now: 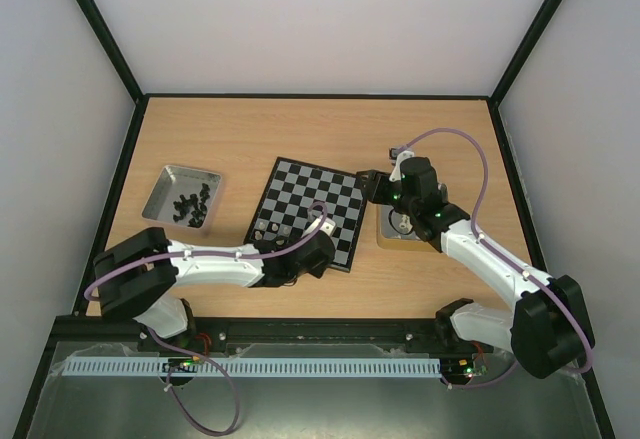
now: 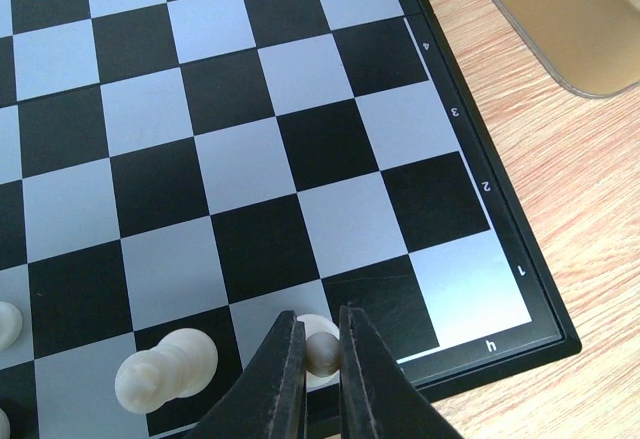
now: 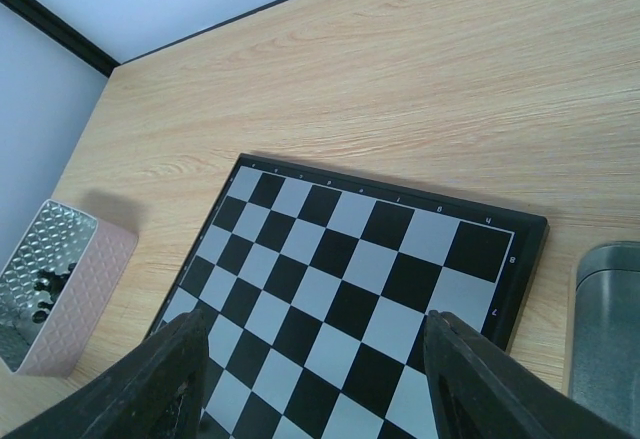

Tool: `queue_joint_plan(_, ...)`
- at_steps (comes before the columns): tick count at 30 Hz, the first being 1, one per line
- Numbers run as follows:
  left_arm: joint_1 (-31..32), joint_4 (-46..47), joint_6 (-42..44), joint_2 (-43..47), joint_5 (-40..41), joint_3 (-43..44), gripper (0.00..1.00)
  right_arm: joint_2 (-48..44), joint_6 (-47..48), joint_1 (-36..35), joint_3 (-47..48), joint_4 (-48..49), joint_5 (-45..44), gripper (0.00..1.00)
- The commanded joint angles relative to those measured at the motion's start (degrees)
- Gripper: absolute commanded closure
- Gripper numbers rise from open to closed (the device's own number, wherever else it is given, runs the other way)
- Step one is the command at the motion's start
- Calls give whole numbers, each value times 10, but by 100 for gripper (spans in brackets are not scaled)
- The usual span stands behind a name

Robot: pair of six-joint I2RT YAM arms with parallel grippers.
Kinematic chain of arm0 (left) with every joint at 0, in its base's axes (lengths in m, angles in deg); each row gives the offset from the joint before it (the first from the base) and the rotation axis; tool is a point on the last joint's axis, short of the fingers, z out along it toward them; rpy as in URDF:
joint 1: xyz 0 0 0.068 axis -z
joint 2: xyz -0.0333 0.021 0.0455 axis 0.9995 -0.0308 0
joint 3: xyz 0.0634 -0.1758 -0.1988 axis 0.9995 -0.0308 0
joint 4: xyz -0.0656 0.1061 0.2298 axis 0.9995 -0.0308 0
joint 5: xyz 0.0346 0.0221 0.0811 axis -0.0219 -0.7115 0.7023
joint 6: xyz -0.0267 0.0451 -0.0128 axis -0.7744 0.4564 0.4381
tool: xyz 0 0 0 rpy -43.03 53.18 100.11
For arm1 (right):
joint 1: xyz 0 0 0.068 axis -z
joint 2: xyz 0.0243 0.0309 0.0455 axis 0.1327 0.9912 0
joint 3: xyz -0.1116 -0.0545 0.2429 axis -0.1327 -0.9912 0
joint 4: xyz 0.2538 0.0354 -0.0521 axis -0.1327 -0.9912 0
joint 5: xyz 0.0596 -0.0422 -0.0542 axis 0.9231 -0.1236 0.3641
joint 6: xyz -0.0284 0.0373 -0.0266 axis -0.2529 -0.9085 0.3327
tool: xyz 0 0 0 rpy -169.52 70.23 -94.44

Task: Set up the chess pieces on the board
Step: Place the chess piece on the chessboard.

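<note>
Left claw [image 2: 320,316]: clamped on a white piece [image 2: 321,349], board [image 2: 300,159] corner by bench's [image 1: 300,129] near edge.
Right claw [image 3: 318,324]: released, near board's right edge.

Read white digits on the black rim of the board [image 2: 320,144] in the left wrist view: 5, 4, 3, 2, 1 down the right side, each turned upside down. Read a white "h" on the near rim, below the corner square. Saw tiny white rim marks in the right wrist view, too small to read. Made out nothing legible from above.
</note>
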Motion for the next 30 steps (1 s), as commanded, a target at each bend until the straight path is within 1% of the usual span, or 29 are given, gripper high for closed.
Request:
queue_joint_plan(1, 4, 15, 1, -9, 21, 1, 93, 3, -3, -3, -6, 4, -7, 42)
queue_joint_plan(9, 4, 13, -5, -18, 28, -2, 92, 3, -4, -3, -7, 4, -3, 42)
queue_joint_plan(15, 4, 11, -14, -23, 32, -4, 82, 6, -8, -3, -7, 7, 1, 42)
queue_joint_plan(21, 4, 4, -12, 0, 32, 1, 73, -1, -11, -3, -6, 5, 4, 42)
queue_joint_plan(30, 2, -25, -17, 41, 49, 26, 68, -29, -21, -3, -2, -15, -22, 42)
